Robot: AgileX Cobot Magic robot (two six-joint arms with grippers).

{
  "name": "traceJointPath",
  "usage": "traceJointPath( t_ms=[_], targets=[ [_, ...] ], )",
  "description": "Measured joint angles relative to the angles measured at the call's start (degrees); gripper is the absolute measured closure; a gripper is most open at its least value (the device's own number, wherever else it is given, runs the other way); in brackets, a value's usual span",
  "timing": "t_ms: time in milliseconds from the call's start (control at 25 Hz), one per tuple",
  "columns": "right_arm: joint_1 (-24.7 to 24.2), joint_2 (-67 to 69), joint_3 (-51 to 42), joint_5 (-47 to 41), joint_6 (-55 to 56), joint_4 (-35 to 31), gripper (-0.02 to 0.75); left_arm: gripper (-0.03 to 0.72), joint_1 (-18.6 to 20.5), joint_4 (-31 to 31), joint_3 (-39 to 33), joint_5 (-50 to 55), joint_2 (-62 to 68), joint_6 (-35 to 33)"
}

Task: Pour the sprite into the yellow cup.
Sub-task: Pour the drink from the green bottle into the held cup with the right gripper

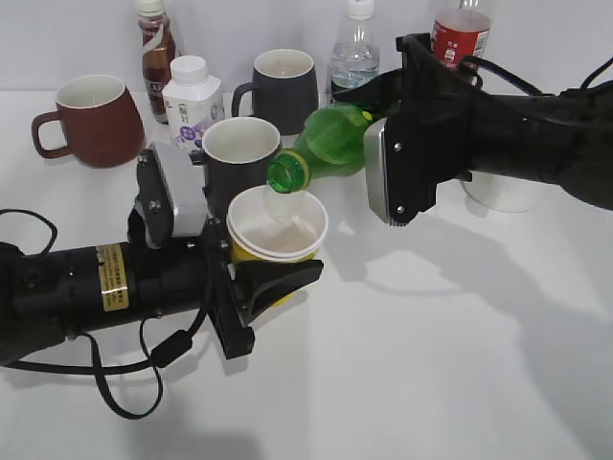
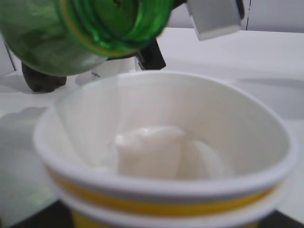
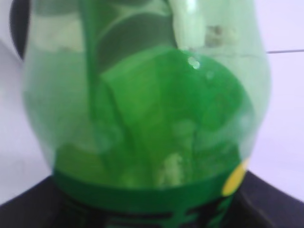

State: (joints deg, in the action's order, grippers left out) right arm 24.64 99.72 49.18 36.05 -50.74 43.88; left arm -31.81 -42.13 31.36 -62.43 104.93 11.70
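White table [image 1: 402, 383] carries three mugs and one yellow cup [image 1: 278, 235], clamped by the left end effector [image 1: 251, 280]. Right end effector [image 1: 383, 144] grips one tilted sprite bottle [image 1: 326, 144], mouth above the cup.

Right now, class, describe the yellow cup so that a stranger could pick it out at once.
Find the left arm's tool at the front of the white table. The yellow cup sits in it, under the tilted green bottle's open mouth. Unlike the mugs behind, it is small, handleless paper, white inside.
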Motion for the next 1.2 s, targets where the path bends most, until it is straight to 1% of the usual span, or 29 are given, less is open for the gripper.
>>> traceJointPath(
  t_ms=[520,840,1200],
  targets=[
    [0.0,0.0,0.0,-0.2,-3.9,-0.1,0.309,0.325,0.0,-0.2,-0.6,0.0,0.0,0.0],
    [0.0,0.0,0.0,-0.3,-5.4,-0.2,0.309,0.325,0.0,-2.3,-0.6,0.0,0.0,0.0],
    [0.0,0.0,0.0,-0.4,-6.9,-0.2,0.309,0.325,0.0,-2.8,-0.9,0.3,0.0,0.0]
  ],
)
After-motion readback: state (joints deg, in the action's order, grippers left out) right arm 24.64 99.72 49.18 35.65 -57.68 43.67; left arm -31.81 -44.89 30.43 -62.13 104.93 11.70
